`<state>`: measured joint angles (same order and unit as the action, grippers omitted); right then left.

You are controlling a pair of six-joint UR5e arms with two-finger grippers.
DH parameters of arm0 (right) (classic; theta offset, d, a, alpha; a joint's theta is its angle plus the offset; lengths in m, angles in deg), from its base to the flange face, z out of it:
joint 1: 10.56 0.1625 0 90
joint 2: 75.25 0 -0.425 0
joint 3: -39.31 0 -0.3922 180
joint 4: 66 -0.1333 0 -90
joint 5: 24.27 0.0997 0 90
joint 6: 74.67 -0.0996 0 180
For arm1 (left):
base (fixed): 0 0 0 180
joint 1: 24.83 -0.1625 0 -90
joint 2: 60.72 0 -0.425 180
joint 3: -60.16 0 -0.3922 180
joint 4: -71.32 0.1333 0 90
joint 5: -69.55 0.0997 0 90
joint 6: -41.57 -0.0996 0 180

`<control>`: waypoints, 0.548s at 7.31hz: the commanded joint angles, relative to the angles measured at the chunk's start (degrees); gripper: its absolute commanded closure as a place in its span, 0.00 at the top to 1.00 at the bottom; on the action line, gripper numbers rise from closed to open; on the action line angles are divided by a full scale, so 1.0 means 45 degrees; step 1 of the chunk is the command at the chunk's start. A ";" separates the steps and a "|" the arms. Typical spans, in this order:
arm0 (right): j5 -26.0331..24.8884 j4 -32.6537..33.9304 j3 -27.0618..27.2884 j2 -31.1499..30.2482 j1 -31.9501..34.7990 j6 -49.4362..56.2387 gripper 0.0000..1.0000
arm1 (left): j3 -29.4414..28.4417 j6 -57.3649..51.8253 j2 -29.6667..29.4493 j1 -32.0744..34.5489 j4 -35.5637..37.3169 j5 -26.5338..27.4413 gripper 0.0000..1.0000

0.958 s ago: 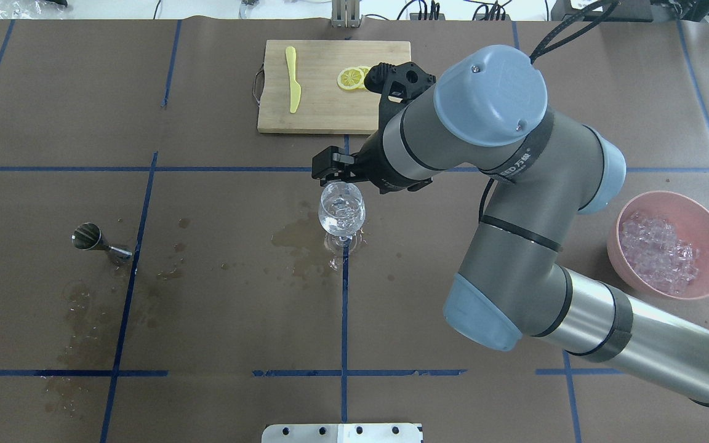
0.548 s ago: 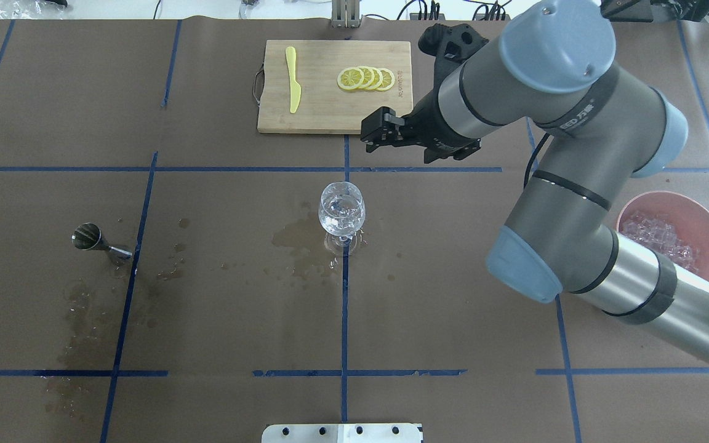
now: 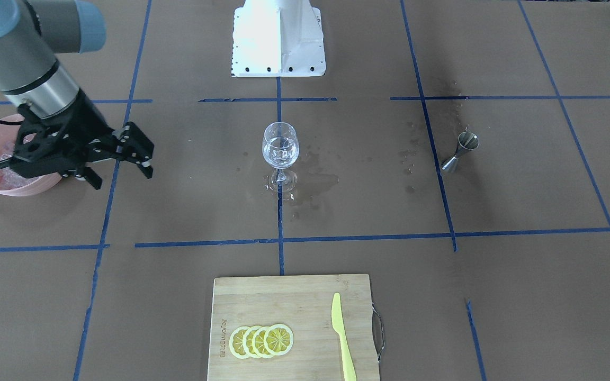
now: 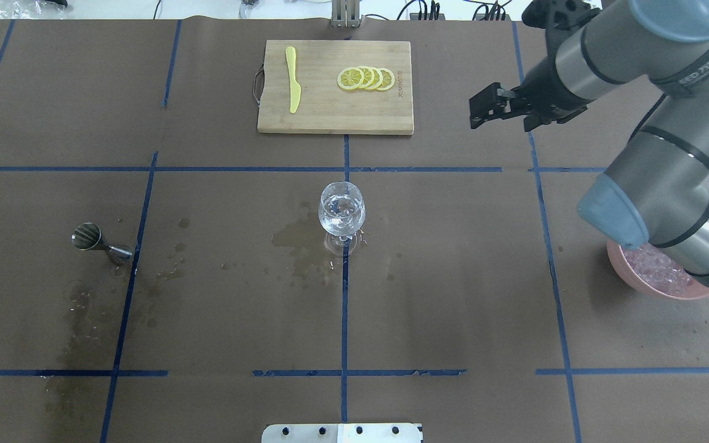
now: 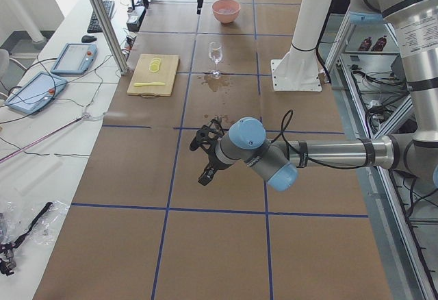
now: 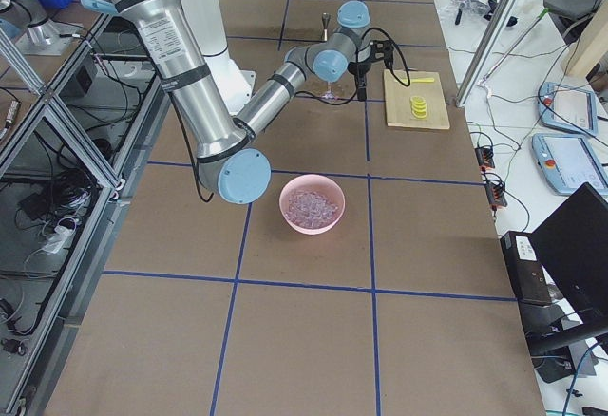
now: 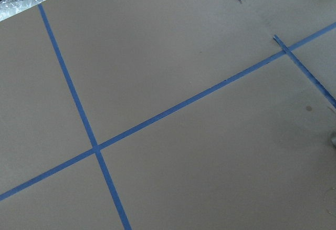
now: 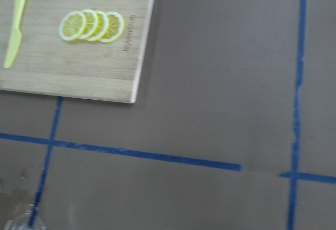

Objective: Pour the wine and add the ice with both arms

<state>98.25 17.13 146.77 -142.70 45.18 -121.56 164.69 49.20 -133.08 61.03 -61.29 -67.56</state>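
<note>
A wine glass (image 4: 341, 214) stands upright at the table's middle, also seen in the front view (image 3: 280, 149). It holds clear wine and a few ice cubes. My right gripper (image 4: 481, 112) hangs open and empty to the right of the cutting board, well away from the glass; in the front view the right gripper (image 3: 122, 177) is beside the pink bowl (image 3: 14, 189). More ice (image 4: 657, 271) fills that bowl (image 4: 668, 293), half hidden under my right arm. My left gripper (image 5: 204, 157) hovers over bare paper far off to the left; it is open.
A steel jigger (image 4: 93, 239) stands at the left among wet stains. A bamboo cutting board (image 4: 330, 111) at the far side carries lemon slices (image 4: 367, 78) and a yellow knife (image 4: 293, 79). A puddle (image 4: 296, 237) lies by the glass's foot. The white base block (image 4: 342, 432) sits at the near edge.
My right gripper has left its place over the glass's rim and swung right and toward the far side, staying open. The glass and jigger have not moved.
</note>
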 commanded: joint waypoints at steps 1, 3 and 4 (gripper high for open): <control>0.0058 0.1692 -0.0593 -0.0695 0.1453 0.4501 1.00 | -0.0141 -0.0053 -0.1529 0.0508 0.1958 0.0117 1.00; 0.0212 0.2248 -0.1453 -0.1217 0.2607 0.6914 1.00 | -0.0180 -0.1433 -0.3052 0.1482 0.4822 0.0529 1.00; 0.0639 0.2248 -0.1476 -0.1764 0.3037 0.7620 1.00 | -0.0393 -0.3219 -0.3563 0.2087 0.6096 0.0529 1.00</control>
<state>99.47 26.67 141.10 -147.94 56.03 -92.73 163.71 42.41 -145.45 67.13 -41.87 -65.49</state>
